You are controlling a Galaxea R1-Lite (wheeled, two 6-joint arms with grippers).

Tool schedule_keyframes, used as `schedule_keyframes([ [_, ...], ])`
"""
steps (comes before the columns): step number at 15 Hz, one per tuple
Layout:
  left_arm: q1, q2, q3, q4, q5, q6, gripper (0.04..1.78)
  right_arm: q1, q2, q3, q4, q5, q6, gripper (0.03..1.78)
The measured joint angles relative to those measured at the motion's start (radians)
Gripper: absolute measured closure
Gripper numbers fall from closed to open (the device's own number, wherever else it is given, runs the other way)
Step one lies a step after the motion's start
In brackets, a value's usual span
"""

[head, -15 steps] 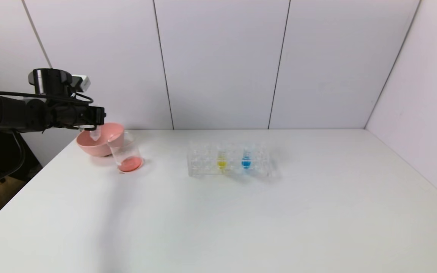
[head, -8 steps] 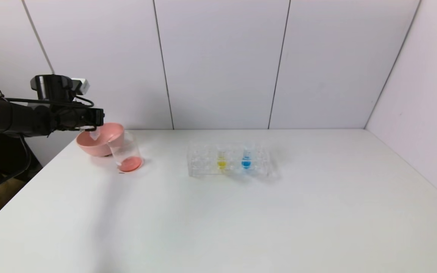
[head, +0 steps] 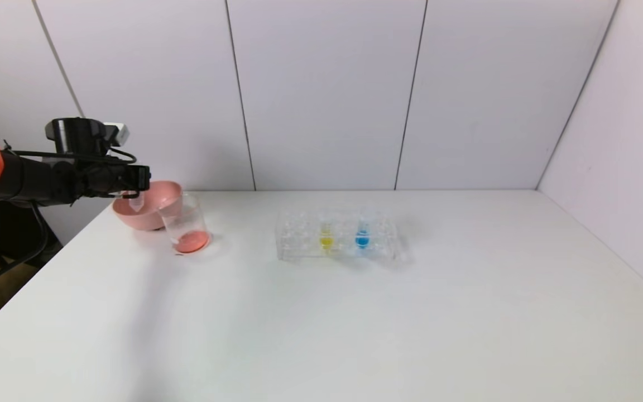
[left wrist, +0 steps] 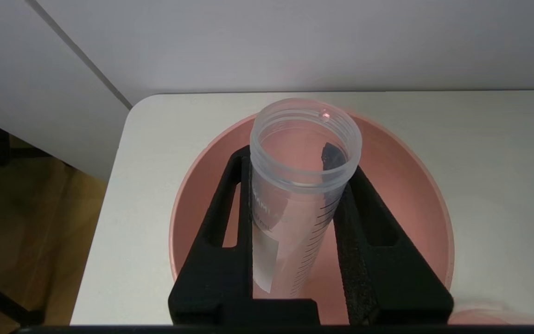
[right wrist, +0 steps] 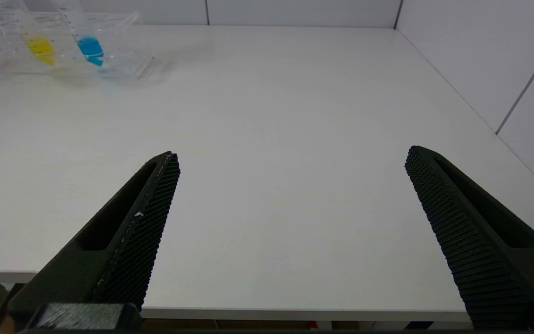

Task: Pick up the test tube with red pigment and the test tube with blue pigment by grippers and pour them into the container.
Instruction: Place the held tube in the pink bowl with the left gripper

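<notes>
Clamped in my left gripper (left wrist: 297,204) over the pink bowl (left wrist: 415,195), the emptied red-pigment tube (left wrist: 301,185) seems light, slick plastic, best held mid-barrel.

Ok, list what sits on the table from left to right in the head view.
Pink bowl → container holding red liquid → tube with yellow liquid → test tube with blue pigment, the last two standing in the clear rack.
</notes>
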Motion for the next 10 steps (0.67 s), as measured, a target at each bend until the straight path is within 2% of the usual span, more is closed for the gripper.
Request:
schedule_keyframes([
  [2, 0.001, -0.001, -0.001, -0.001, 0.000, -0.001, 1.12, 0.000, 0.000, 0.000, 0.000, 0.000, 0.000, 0.04],
  [7, 0.000, -0.013, 0.001, -0.001, -0.001, -0.010, 0.38, 0.000, 0.000, 0.000, 0.000, 0.000, 0.000, 0.04],
  [10, -0.002, -0.040, 0.017, -0.001, -0.001, -0.016, 0.10, 0.000, 0.000, 0.000, 0.000, 0.000, 0.000, 0.04],
])
